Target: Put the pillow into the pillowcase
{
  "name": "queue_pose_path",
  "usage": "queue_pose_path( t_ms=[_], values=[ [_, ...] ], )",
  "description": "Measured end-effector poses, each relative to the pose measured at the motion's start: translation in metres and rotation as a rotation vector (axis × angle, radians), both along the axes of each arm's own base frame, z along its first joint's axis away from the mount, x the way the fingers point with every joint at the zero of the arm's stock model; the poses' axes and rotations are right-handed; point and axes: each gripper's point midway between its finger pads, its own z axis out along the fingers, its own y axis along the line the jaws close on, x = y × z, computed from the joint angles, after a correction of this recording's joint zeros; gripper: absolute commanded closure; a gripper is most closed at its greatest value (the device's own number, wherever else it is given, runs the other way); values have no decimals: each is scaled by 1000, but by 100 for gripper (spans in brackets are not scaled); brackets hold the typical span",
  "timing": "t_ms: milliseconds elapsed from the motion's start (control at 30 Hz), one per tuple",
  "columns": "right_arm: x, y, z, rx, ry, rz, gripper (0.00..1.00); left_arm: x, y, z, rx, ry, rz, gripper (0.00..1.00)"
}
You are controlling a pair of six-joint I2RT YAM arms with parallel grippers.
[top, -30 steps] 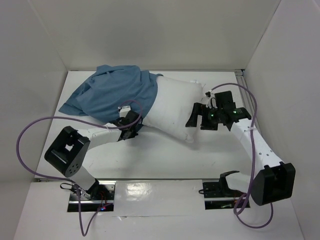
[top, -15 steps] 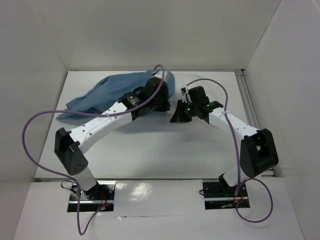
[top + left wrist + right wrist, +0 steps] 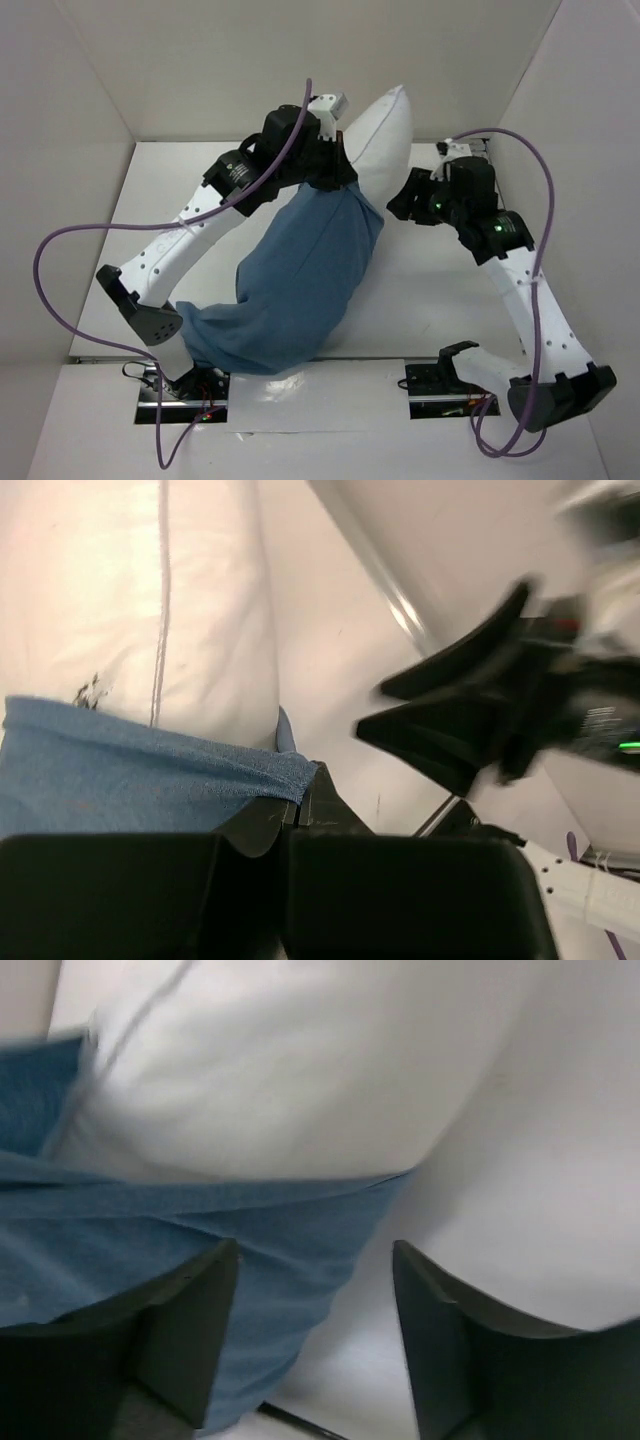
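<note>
The pillow (image 3: 385, 128) sits mostly inside the pillowcase (image 3: 305, 275), held up off the table; its white end points up and away, long axis slanting down toward the left base; the left gripper (image 3: 335, 170) is clamped on the blue hem; the right gripper (image 3: 402, 200) is just beside it, fingers apart.

My links (image 3: 190, 240): white, small holes
My joints (image 3: 150, 320): black, blocky
My cables (image 3: 36, 285): purple, looping
My fingers (image 3: 450, 1350): black wedges
My lights (image 3: 437, 203): green, two I think
</note>
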Motion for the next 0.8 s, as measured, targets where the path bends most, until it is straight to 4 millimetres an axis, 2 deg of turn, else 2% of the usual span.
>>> queue_pose_path(
  t_ms=[100, 167, 200, 300, 467, 700, 733, 767, 800],
  values=[
    [-5, -33, 20, -63, -41, -132, 9, 1, 3, -23, 40, 51, -2, 100],
    [-2, -48, 27, -94, -54, -197, 7, 1, 6, -30, 47, 73, -6, 100],
    [0, -53, 29, -104, -56, -219, 3, 2, 7, -29, 44, 75, -7, 100],
    [18, -56, 27, -118, -34, -242, 2, 3, 9, -27, 34, 77, -14, 100],
    [80, -40, 12, -91, 8, -197, 0, 2, 9, -26, 23, 86, -33, 100],
    [186, -31, -2, -5, -26, -147, 0, 2, 4, -20, -3, 116, -61, 100],
    [198, -28, -4, 8, -36, -136, 5, 3, 4, -20, -3, 120, -62, 100],
    [208, -25, -8, 22, -40, -120, 13, 5, 3, -20, -3, 125, -66, 100],
    [218, -20, -13, 42, -42, -96, 30, 7, 2, -20, -4, 128, -66, 100]
  ],
)
